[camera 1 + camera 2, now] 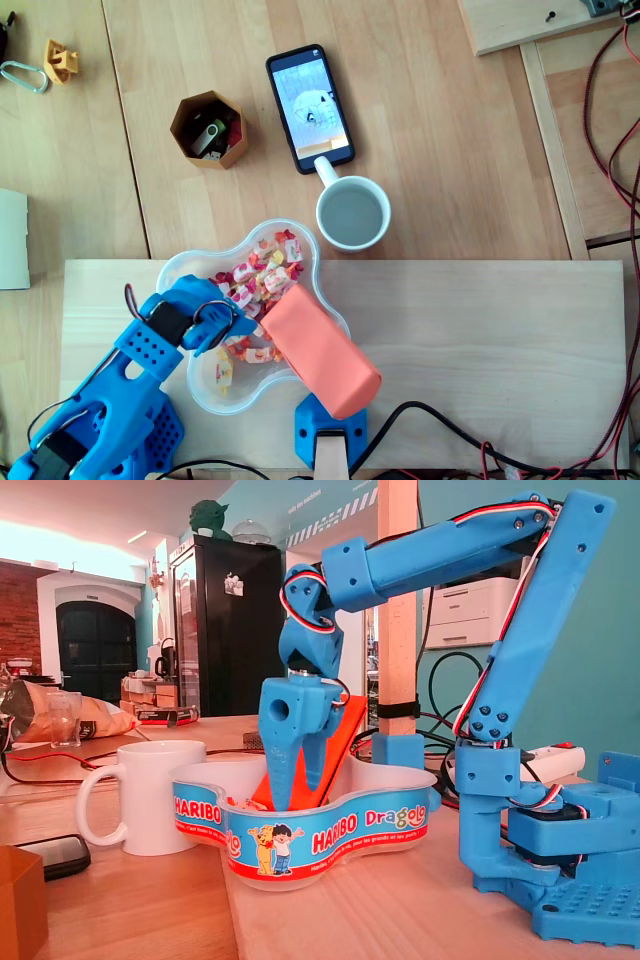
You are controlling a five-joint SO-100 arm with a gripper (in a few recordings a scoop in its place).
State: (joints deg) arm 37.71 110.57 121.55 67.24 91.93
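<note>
Workshop office; printer (470, 610), loose cables (612, 120)

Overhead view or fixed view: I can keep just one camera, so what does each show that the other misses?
Overhead view: the wrapped sweets inside the bowl, and a carabiner at the picture's top left. Fixed view: the lettering on the bowl's wall, the gripper pointing straight down into the bowl, and a black fridge behind. Both: the blue arm, the bowl, the white mug, the phone and the orange block propped in the bowl.
</note>
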